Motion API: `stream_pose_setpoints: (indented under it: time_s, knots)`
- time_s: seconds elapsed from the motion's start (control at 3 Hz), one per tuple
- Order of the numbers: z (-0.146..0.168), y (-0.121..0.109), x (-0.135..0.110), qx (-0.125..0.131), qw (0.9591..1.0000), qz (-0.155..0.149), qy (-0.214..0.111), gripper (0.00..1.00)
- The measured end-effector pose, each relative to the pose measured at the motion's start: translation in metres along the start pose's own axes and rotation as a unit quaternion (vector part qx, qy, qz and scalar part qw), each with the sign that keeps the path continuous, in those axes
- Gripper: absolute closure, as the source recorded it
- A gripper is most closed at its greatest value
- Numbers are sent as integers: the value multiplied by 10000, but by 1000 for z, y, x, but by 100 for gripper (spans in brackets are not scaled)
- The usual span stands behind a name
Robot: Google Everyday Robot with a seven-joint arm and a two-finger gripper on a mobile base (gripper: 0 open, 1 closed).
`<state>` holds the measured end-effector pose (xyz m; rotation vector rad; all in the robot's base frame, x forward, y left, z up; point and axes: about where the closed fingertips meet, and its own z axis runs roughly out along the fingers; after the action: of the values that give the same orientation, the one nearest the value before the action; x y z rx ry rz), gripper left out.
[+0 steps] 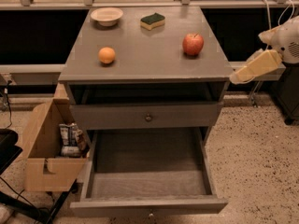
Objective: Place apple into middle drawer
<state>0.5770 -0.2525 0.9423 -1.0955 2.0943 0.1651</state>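
The apple (193, 44), round and red with a stem dimple on top, sits on the flat grey counter (140, 62) toward its 3 o'clock edge, untouched. At about 9 o'clock from it, well apart, lies a smaller smooth orange fruit (107, 55). Near the counter's 12 o'clock edge rests a rectangular sponge (153, 21) with a dark green top over a yellow base, and at 11 o'clock a shallow pale bowl (107, 16). The hand (254, 66), a cream-coloured tapered shape hanging from a white rounded arm, hovers off the counter's 3 o'clock side, beside the corner and apart from the apple; its fingers are open. Below the counter, an upper drawer front (145, 115) with a small round knob is partly open. The middle drawer (148, 203) beneath it is pulled fully out toward 6 o'clock, wide and shallow, with grey wooden walls and a dark matte floor. At 9 o'clock of the cabinet stands an open cardboard box (46, 171) holding crinkled packets.
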Motion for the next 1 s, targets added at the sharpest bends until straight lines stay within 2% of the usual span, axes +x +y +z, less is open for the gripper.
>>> stream_pose_setpoints:
  time_s: [0.33,0.67,1.0]
  knots:
    - [27,-51,-38,438,9937,127,-1026,0]
    - [49,-79,-56,730,9851,313,-1526,0]
    - [49,-79,-56,730,9851,313,-1526,0]
